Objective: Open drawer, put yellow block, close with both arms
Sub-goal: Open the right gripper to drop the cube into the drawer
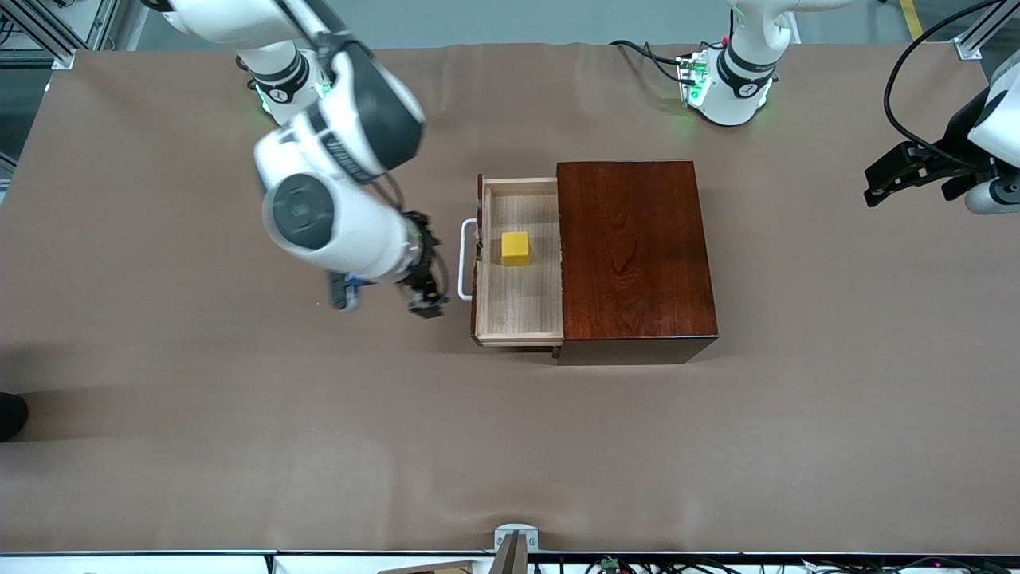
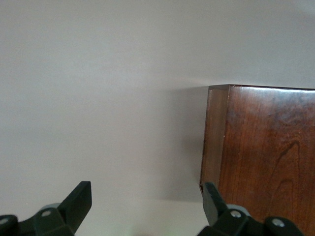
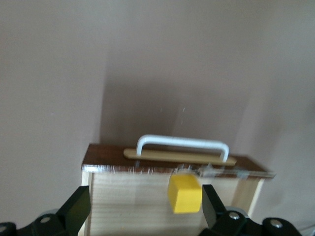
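Observation:
The drawer (image 1: 518, 303) stands pulled out of the mahogany box (image 1: 637, 247) toward the right arm's end of the table, its white handle (image 1: 464, 259) leading. The yellow block (image 1: 515, 248) lies on the drawer's pale floor. My right gripper (image 1: 426, 267) hovers open by the handle end. In the right wrist view the gripper (image 3: 146, 196) looks down on the drawer (image 3: 133, 196), with the yellow block (image 3: 185, 193) beside one finger and the handle (image 3: 182, 144) past it. My left gripper (image 1: 880, 183) waits open at the left arm's end, and its wrist view (image 2: 146, 192) shows a box corner (image 2: 266, 147).
Brown cloth (image 1: 239, 438) covers the whole table. Black cables (image 1: 653, 60) lie by the left arm's base. A small camera mount (image 1: 515, 542) sits at the table edge nearest the front camera. A dark object (image 1: 12, 414) pokes in at the right arm's end.

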You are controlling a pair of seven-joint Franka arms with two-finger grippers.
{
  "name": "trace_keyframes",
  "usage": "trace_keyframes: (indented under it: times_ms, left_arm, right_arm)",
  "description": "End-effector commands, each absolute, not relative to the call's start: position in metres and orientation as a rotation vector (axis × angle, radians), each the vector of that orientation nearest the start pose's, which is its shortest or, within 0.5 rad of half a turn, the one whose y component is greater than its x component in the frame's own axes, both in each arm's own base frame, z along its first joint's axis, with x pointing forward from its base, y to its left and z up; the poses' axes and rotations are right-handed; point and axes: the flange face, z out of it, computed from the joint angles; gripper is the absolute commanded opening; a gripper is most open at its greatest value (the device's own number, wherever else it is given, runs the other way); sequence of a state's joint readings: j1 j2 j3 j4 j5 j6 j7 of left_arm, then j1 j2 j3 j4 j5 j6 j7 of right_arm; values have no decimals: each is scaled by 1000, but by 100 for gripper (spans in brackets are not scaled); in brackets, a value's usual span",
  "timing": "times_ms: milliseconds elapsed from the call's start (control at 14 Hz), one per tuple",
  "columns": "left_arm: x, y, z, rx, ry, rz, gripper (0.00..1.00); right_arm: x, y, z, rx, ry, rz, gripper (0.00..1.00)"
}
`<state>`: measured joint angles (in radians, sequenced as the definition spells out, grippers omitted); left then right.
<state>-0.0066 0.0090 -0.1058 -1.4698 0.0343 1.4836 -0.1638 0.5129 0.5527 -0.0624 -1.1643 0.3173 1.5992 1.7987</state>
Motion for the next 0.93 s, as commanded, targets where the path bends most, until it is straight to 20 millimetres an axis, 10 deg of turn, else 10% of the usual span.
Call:
trace_keyframes:
  times_ms: [0,855]
  left_arm:
    - [545,-73,661,-3138,-92,-23,100]
    - [546,-231,618,-3151,-370,26,100]
  right_arm:
    - [617,307,507,-2486,1780,507,100]
    - [617,137,582,-2707,1260,549,100]
